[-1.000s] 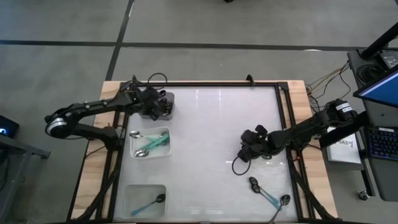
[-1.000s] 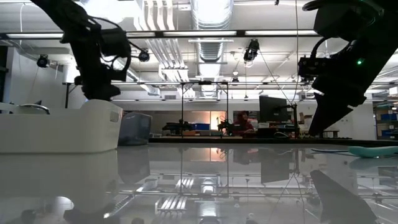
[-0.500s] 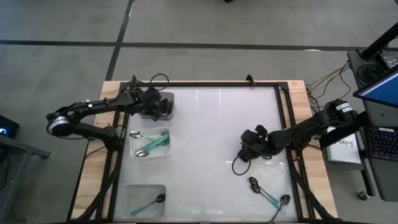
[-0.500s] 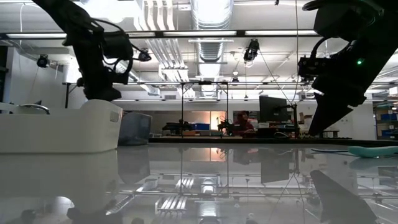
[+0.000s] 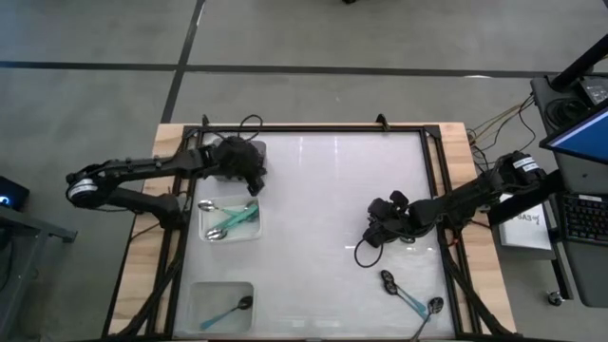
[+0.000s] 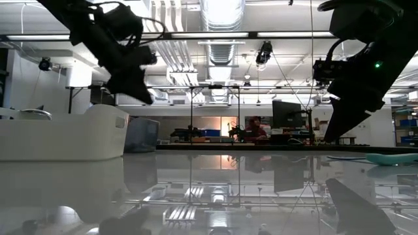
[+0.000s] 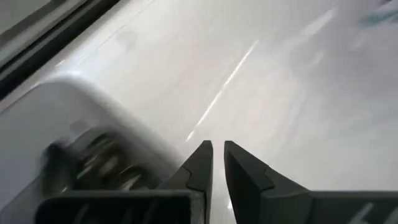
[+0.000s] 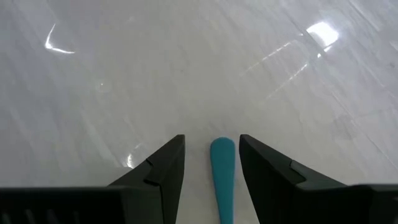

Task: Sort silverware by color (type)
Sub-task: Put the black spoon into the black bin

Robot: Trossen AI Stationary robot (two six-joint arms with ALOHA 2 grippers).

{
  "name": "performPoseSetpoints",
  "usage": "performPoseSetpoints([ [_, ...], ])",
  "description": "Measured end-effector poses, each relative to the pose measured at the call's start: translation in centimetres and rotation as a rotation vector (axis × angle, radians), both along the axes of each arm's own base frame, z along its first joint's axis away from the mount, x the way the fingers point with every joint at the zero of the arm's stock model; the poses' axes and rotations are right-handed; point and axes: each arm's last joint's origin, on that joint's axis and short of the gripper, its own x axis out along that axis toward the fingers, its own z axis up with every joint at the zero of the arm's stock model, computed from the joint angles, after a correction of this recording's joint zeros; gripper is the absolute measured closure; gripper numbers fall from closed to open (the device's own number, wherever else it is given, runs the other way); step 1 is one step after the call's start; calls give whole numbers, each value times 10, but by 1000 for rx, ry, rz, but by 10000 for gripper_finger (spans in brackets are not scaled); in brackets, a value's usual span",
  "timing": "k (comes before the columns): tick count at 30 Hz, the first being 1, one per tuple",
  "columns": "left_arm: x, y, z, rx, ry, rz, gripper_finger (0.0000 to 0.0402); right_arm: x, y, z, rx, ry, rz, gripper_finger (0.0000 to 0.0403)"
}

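Note:
My left gripper (image 5: 253, 179) hangs by the near edge of the grey bin (image 5: 256, 150) at the far left. Dark spoons (image 7: 93, 165) lie in that bin. The gripper is open by a narrow gap (image 7: 217, 149) with nothing in it. My right gripper (image 5: 373, 237) hovers above the table at centre right, with a teal spoon handle (image 8: 222, 168) below its fingers. The white bin (image 5: 203, 228) holds silver-bowled, teal-handled spoons (image 5: 228, 223). A black-bowled, teal-handled spoon (image 5: 233, 309) lies in the clear bin (image 5: 201, 294). Two more spoons (image 5: 410, 299) lie on the table near the right front. My right gripper has the spoon's teal handle lying below its fingers, with the handle's free end (image 8: 222, 146) near the fingertips. A gap shows on each side there. The spoon lies on the table.
Black frame rails run along the table's edges (image 5: 432, 190). A cable loop (image 5: 361, 255) hangs below the right gripper. The glossy middle of the table (image 5: 313, 209) is free room. A person sits far off in the room behind (image 6: 255, 127).
My left gripper has risen from over the grey bin and swung toward the table's near edge and a little to the right. It has tipped from pointing steeply down to a shallower slant. My right arm has kept still.

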Motion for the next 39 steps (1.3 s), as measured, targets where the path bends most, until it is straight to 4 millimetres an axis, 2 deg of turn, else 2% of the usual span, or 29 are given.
performPoseSetpoints([
  [6,20,-26,12,-46,-184,-150,378,0,0,0,0,0,0,257],
  [17,37,-66,24,-40,-334,-313,378,0,0,0,0,0,0,257],
  [26,44,-85,35,-73,-462,-363,378,0,0,0,0,0,0,257],
  [39,45,-103,39,-155,-509,-387,378,4,-1,2,-4,-48,-19,257],
])
